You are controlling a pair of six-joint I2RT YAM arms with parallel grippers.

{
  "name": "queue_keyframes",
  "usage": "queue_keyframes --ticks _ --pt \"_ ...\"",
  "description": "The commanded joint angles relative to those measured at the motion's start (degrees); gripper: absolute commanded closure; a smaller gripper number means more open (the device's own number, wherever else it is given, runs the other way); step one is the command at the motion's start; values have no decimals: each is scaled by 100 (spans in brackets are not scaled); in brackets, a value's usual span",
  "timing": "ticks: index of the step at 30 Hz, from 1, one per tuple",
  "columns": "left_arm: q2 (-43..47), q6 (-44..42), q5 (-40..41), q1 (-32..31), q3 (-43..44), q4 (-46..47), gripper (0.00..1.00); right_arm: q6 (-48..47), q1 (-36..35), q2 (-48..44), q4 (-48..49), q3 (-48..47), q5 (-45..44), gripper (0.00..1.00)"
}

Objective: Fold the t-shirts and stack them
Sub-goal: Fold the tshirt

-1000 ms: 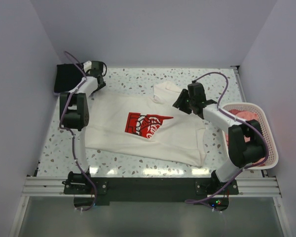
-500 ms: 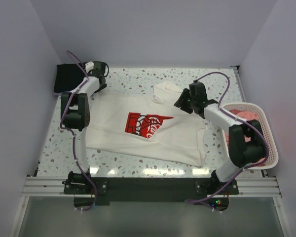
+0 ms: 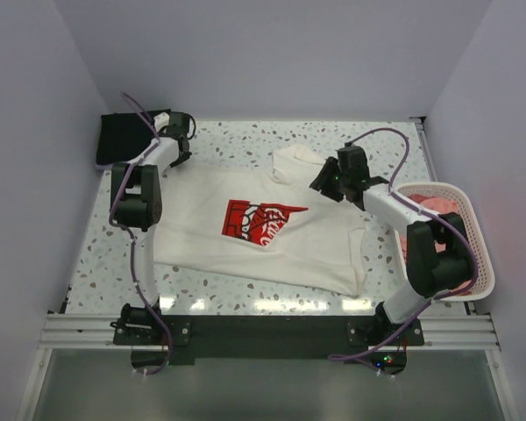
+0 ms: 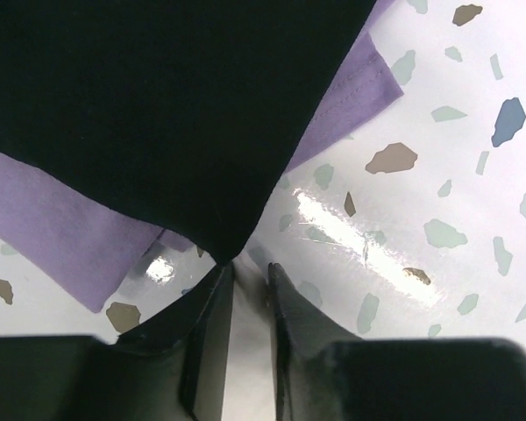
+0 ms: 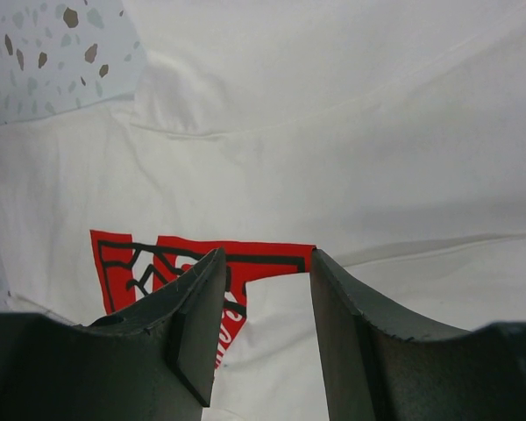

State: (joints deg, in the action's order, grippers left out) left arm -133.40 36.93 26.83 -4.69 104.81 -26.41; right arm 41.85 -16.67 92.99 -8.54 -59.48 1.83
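Observation:
The cream-white t-shirt [image 3: 254,232] with its red print [image 5: 158,254] lies spread flat mid-table. My right gripper [image 3: 323,186] [image 5: 266,254] hovers open over its upper right part, with only cloth below the fingers. At the back left corner a folded black t-shirt [image 3: 121,140] [image 4: 158,105] lies on top of a lavender one [image 4: 61,237]. Just off the black shirt's corner sits my left gripper [image 3: 174,139] [image 4: 248,265], fingers a narrow gap apart with the white shirt's edge between them. A salmon-pink t-shirt [image 3: 430,203] lies in the basket.
The white slatted basket [image 3: 475,230] stands at the right table edge beside the right arm. Bare speckled tabletop [image 3: 237,140] shows behind the white shirt and along the front edge. Walls close in the left, back and right sides.
My left gripper has come down a little and its jaws have narrowed. The right gripper has barely moved. The white shirt has not moved.

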Motion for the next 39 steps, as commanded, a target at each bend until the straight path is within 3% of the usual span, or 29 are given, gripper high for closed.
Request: queue_keyframes --ticks 1,8,15,25,33,39 --pt "-28 78 -20 -32 206 -13 75 -98 49 -9 186 -107 55 53" --pt "226 8 -55 -32 -4 136 100 -194 470 359 98 -476 46 53" --pt "359 -54 -213 -32 -154 225 100 -651 1121 1563 -526 -1871 -94 53" --pt "499 -98 -283 -23 -304 356 100 -1363 1210 2882 -1054 -3508 -227 53" --pt "508 -115 -380 -23 -295 400 100 -1951 964 3207 -1141 -4105 -112 52" --pt "482 -98 -433 -23 -304 409 100 -2566 200 3567 -1325 -4852 -894 53"
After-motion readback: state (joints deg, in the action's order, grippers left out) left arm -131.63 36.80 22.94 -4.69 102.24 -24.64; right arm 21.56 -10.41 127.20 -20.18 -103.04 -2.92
